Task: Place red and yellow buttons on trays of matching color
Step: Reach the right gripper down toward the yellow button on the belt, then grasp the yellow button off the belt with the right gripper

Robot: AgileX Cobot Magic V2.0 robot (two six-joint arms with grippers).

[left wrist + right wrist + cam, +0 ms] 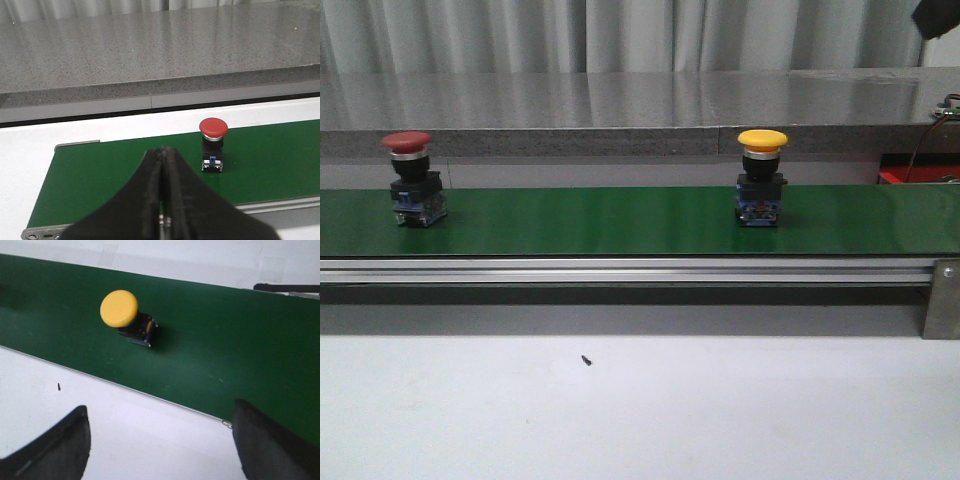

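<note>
While the trays named in the task appear in none of the three views, both buttons stand upright on the green conveyor belt [620,220], well apart from each other. The red button [415,180] sits toward the belt's left end and the yellow button [761,177] right of centre, each with its mushroom cap on top of a black and blue base. The left gripper [163,200] has its fingers pressed together with nothing between them, near the belt's front edge, apart from the red button. The right gripper [160,445] is spread wide and empty, over the white table [640,410], with the yellow button beyond it. A small dark speck [587,359] lies on the table.
</note>
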